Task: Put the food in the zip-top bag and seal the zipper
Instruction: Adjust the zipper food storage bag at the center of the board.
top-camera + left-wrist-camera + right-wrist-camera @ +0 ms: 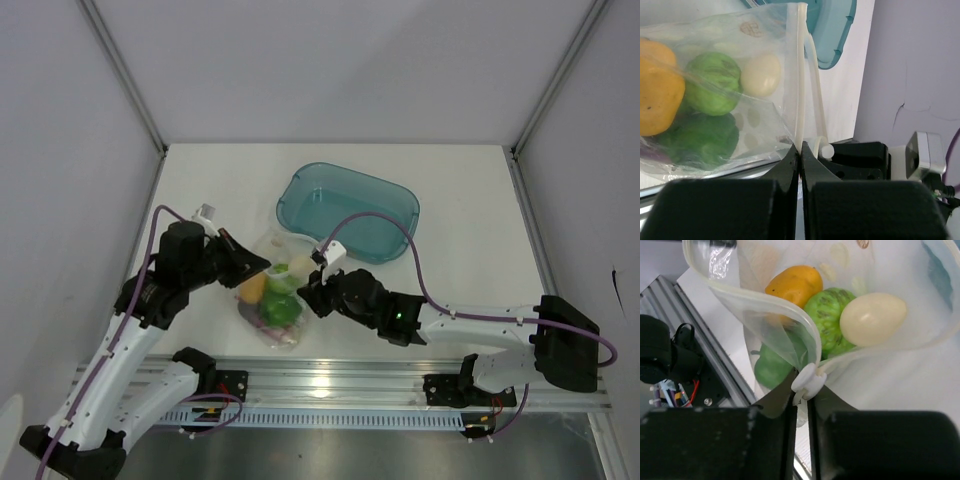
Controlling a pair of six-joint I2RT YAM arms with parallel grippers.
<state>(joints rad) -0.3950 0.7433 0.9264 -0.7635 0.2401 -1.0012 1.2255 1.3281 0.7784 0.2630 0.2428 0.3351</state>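
Top view looks steeply down from above and behind the robot onto a white table [470, 200], from afar. Both wrist views face a clear crinkly plastic bag [765, 115] at very close range, from opposite sides. All three views share that bag.

You've got the zip-top bag [268, 325] mid tabletop [460, 260], btwn both arms. Inside: yellow-orange piece [252, 288] at left, green peppers [283, 308] lower down, white egg [301, 265] near the top. L gripper [262, 263] meets its upper-left edge, R gripper [306, 291] its right edge. Teal tray [348, 210] sits just beyond, towards the right.
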